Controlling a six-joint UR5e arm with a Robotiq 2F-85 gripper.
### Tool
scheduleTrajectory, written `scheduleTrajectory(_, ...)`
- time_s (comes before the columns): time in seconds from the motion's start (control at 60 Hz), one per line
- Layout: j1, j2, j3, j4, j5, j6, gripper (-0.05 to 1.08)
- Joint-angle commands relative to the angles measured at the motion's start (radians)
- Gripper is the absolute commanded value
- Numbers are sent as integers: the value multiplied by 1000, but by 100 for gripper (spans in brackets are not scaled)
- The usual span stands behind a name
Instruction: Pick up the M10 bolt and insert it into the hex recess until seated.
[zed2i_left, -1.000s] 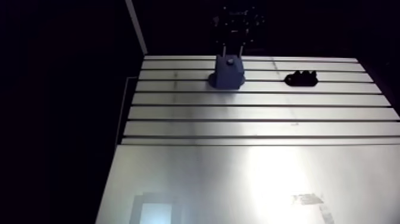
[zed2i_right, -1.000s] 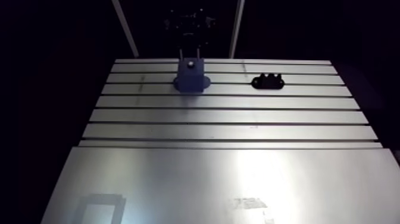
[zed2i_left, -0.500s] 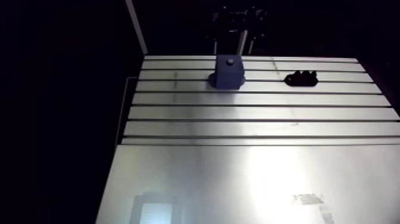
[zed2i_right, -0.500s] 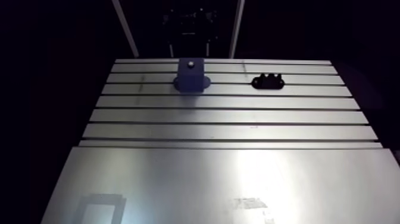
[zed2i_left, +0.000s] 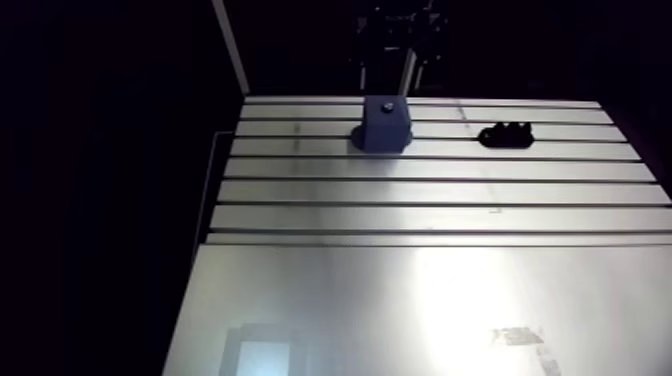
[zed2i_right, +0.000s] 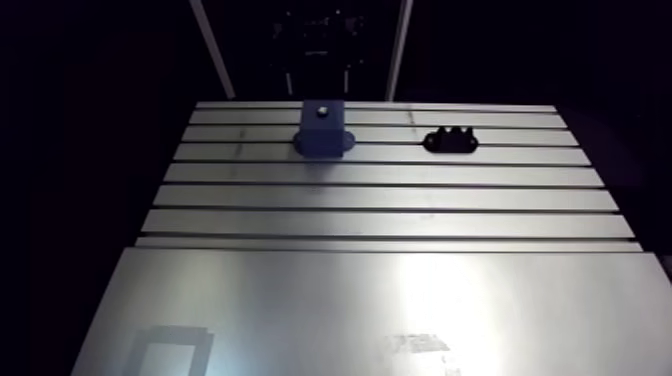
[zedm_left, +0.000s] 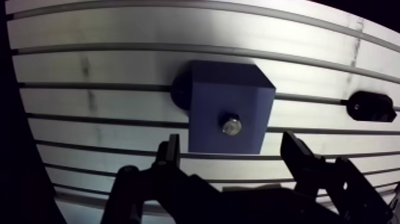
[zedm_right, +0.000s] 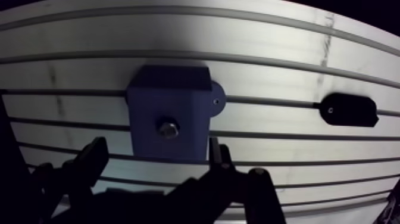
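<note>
We are holding our fingers (zedm_left: 173, 155) wide apart and empty; just ahead, between them, a small silver hex-head steel bolt (zedm_left: 231, 126) is sitting in a dark blue plastic block (zedm_left: 217, 89) on the slotted aluminium surface (zedm_left: 119, 36).

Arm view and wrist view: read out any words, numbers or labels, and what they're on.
None readable. The dark-blue plastic block, its steel bolt head, the black oblong part and the slotted aluminium table show no lettering.
A pale patch on its smooth plate is too blurred to read.
</note>
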Motion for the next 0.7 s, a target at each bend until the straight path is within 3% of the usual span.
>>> scheduleTrajectory(0.017,5,-7,-6,2,7,-1,41)
scheduleTrajectory(0.067,5,-8,-6,2,11,-1,50)
scheduleTrajectory(0.117,5,-13,-7,2,13,-1,67)
scheduleTrajectory(0.133,5,-13,-7,2,13,-1,67)
scheduleTrajectory(0.167,5,-22,-7,2,12,-1,80)
scheduleTrajectory(0.283,5,-42,-6,1,9,-1,100)
scheduleTrajectory(0.45,7,-50,-3,1,8,-2,107)
scheduleTrajectory(0.7,10,-50,-6,3,7,-17,108)
